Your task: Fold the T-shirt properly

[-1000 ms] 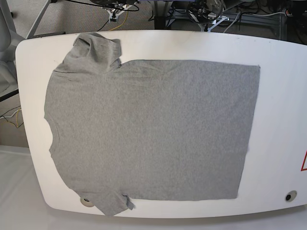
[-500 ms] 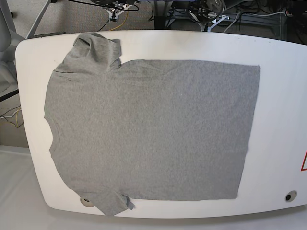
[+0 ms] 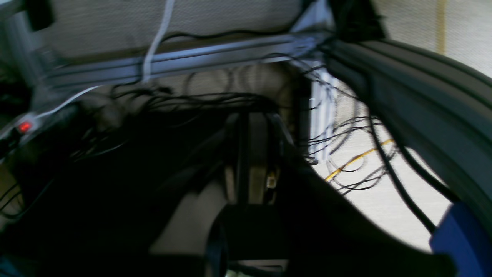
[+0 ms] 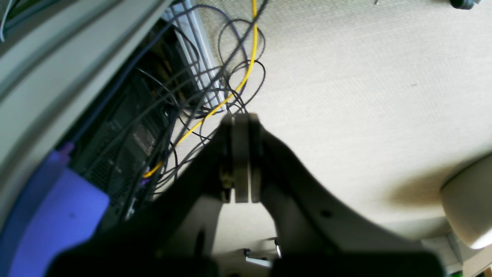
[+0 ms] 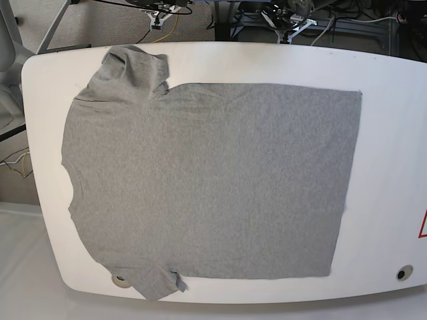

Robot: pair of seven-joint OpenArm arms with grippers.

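Note:
The heather-grey T-shirt (image 5: 207,180) lies spread flat on the white table (image 5: 390,133), plain side up. Its collar is at the left and its straight hem at the right. One sleeve (image 5: 130,73) is bunched at the far left and the other sleeve (image 5: 157,283) reaches the near edge. My left gripper (image 3: 249,119) is shut on nothing and hangs off the table over floor cables. My right gripper (image 4: 241,117) is also shut and empty, over carpet and a yellow cable (image 4: 251,46). In the base view only their pale tips show beyond the far edge, the left gripper (image 5: 291,25) and the right gripper (image 5: 158,18).
Tangled black cables and metal frame rails (image 3: 215,57) lie behind the table's far edge. A pale chair (image 5: 5,40) stands at the left. A round grommet hole (image 5: 403,273) and a red mark (image 5: 423,225) are at the table's right end.
The left gripper's tip beyond the far edge has shifted slightly to the left in the base view. The T-shirt has not moved.

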